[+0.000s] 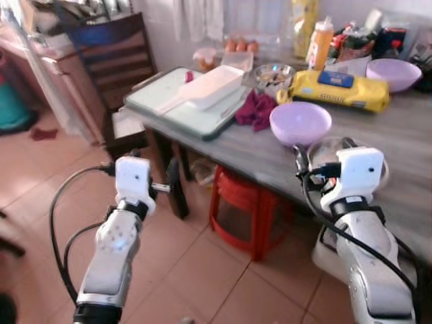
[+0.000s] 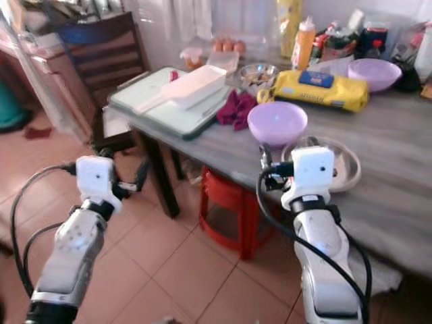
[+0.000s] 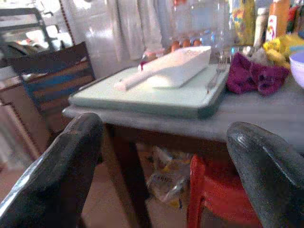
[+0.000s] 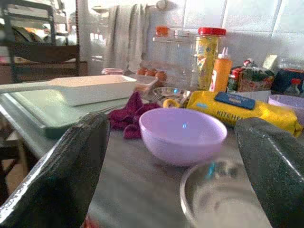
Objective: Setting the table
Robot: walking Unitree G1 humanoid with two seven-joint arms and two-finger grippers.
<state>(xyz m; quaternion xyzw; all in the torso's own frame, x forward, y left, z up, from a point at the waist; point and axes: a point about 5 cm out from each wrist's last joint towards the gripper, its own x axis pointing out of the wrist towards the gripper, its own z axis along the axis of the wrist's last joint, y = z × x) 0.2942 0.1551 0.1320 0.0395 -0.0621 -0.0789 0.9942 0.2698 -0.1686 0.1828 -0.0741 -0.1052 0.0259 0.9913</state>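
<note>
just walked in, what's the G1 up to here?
It stands at the corner of a cluttered grey table, holding nothing. The right gripper is open over the table's near edge, lined up on a metal bowl with a purple bowl just beyond it. The left gripper is open too, off the table over the tiled floor, facing the pale green tray.

Both arms reach forward — left gripper and right gripper fingers spread.

Lilac bowl, red stool
</note>
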